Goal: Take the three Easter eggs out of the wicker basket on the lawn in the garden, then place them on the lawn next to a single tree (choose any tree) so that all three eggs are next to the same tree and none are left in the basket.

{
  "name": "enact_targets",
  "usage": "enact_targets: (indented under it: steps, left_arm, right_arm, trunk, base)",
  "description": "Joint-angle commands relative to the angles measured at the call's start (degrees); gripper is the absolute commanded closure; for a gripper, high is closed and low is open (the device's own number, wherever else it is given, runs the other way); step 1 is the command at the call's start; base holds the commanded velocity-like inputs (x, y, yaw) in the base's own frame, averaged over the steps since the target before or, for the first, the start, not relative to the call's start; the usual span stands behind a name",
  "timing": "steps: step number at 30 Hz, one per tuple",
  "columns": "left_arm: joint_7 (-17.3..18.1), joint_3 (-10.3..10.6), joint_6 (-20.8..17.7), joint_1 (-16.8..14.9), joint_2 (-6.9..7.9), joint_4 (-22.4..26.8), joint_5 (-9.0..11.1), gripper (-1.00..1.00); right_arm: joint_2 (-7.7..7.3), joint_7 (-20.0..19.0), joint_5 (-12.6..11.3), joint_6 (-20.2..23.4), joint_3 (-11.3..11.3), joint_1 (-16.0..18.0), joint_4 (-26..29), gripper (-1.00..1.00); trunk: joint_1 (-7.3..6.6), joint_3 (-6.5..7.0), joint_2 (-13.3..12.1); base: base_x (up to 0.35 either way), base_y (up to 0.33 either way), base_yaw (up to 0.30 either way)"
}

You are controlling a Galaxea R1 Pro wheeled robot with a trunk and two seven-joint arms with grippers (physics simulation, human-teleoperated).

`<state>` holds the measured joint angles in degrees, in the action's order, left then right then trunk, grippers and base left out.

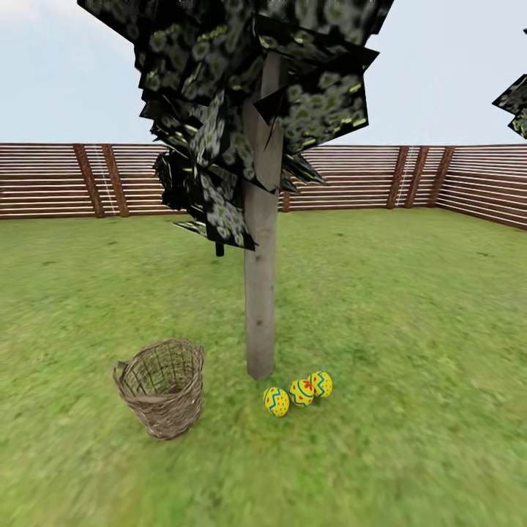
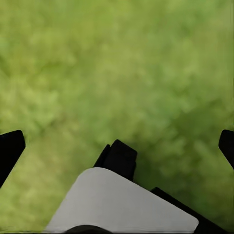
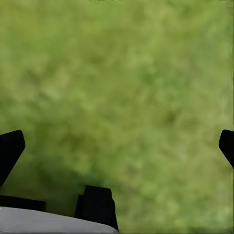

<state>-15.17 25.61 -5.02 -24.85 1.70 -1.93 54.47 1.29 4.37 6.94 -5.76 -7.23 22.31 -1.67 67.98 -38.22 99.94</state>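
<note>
Three Easter eggs (image 1: 300,392) in a touching row on the lawn (image 1: 410,307), lower centre of the head view, just right of the foot of the pale-trunked tree (image 1: 260,293) that rises up the middle of the frame; wicker basket (image 1: 162,386) upright at lower left, just beside the trunk, its open weave showing no yellow inside, though its floor is hidden from this angle. Slatted fence (image 1: 58,179) across the background. Left gripper (image 2: 117,146) spread wide over bare grass, holding nothing; right gripper (image 3: 117,146) likewise apart and unloaded. Judged complete or close to it. Remaining risks: a base or arm move sweeping through the row and rolling an egg clear of the trunk; a nudge tipping the light basket onto the eggs; an unseen slope letting the round shells drift
</note>
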Motion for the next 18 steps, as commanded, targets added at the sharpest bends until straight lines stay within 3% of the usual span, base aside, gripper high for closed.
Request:
enact_targets:
  steps: [1, 18]
  left_arm:
    - [-0.1, 0.5, -0.3, 0.1, -0.01, -0.4, 0.3, -1.00]
    - [0.1, 0.4, 0.1, 1.4, 0.75, -1.0, 0.5, -1.00]
  right_arm:
    - [0.02, 0.4, 0.6, -0.2, -0.2, 0.1, -0.2, -1.00]
    - [0.02, 0.4, 0.6, -0.2, -0.2, 0.0, -0.2, -1.00]
  trunk:
    - [-0.23, 0.13, -0.4]
    - [-3.97, 3.19, -7.2]
  base:
    - [0.000, 0.000, 0.000]
    - [0.000, 0.000, 0.000]
